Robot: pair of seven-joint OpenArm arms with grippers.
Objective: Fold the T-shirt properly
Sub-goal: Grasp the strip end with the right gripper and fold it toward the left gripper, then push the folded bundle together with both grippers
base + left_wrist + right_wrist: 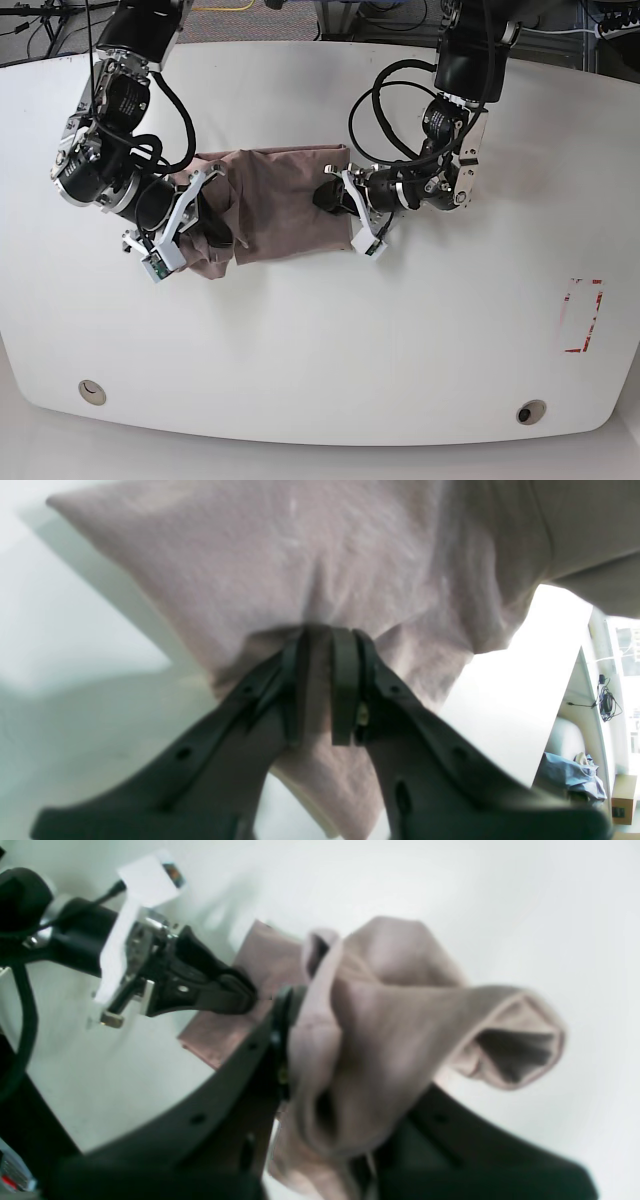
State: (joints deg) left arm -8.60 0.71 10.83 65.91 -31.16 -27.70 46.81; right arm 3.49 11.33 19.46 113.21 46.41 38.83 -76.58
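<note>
The T-shirt [285, 200], a plain mauve-tan garment, lies bunched in a rough band across the upper middle of the white table [400, 350], stretched between the two arms. In the base view the left gripper [335, 197] meets the shirt's edge on that view's right side, while the right gripper [205, 215] meets the crumpled end on that view's left. The left wrist view shows the left gripper [327, 680] with its two dark jaws pressed nearly together, a fold of the T-shirt [300, 555] pinched between the pads; the cloth fans out above the grip and a narrower tail hangs down between the fingers. The right wrist view shows the right gripper [320, 1050] clenched on a thick wad of the T-shirt [390, 1030], the fabric bulging over and around the jaws so that one finger is mostly hidden; a sleeve opening [515, 1052] gapes to the side of the bundle. Beyond it in the same view, the left gripper [240, 995] touches a flatter part of the shirt resting on the table. A red outlined rectangle [583, 316] is marked on the table near its edge on the base view's right, well apart from the shirt.
</note>
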